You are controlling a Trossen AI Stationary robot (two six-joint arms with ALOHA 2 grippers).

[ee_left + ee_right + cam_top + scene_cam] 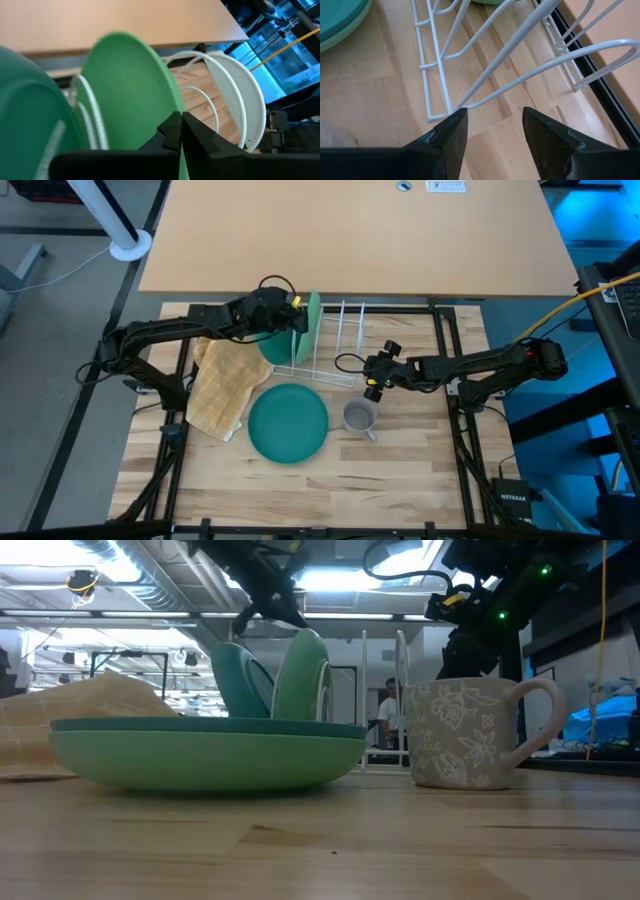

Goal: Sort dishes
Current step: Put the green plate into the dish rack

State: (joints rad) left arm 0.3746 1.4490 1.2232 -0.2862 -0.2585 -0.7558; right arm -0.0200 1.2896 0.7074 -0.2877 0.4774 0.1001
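Observation:
A light green plate [314, 320] [130, 90] stands on edge in the white wire rack [330, 345]. A dark teal plate [278, 347] [25, 115] leans beside it on its left. My left gripper [296, 304] [181, 122] is shut at the light green plate's top rim. On the table near the front lies a teal plate on a lighter green one [288, 422] [200, 745]. A grey mug [359, 417] [465, 735] stands upright to their right. My right gripper [374, 388] [492, 125] hangs open over the rack's near right corner, holding nothing. My left gripper comes from the table's left, slanting down. Its shut fingertips [172, 127] stand right at the light green plate's upper rim [170, 95]. I cannot tell whether they touch the rim. The plate stands upright in the rack's slot.
A tan waffle cloth [225, 385] lies left of the rack and the stacked plates. The rack's free wire hoops [485, 65] rise just ahead of my right gripper. A bare wooden top [350, 230] lies beyond the rack. Bare table lies near the front edge [320, 490].

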